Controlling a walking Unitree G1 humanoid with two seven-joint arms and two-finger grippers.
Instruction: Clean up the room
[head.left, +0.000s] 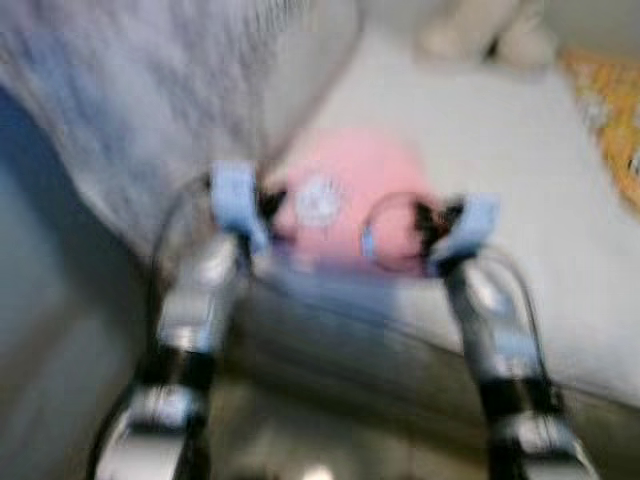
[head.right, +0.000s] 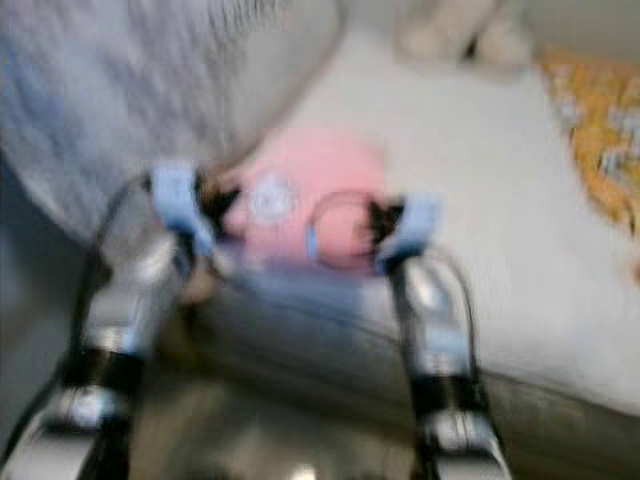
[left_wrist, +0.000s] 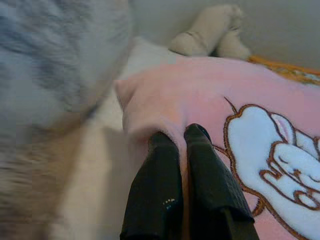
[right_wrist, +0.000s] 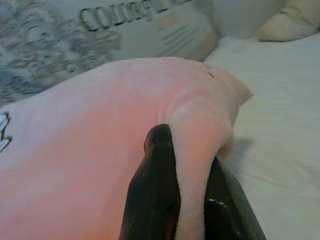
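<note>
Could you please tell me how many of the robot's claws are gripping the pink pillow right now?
2. The left claw pinches the pink pillow near its corner by the grey blanket; the right claw clamps a fold at the opposite corner, over the white bed.

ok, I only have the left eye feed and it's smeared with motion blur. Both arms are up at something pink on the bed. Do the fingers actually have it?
Observer: Yes on the left. In the left wrist view the left gripper is shut on a pinched fold of the pink pillow.
Operator: And the right?
Observer: Same. The right gripper is shut on a fold at the pillow's edge, near a corner.
Operator: What's the white blob on the pink?
Observer: A white cartoon figure with a brown outline, printed on the pillow's face.
Operator: Anything crowding it?
Observer: A grey patterned pillow with lettering lies to the left of it on the white bedsheet.
</note>
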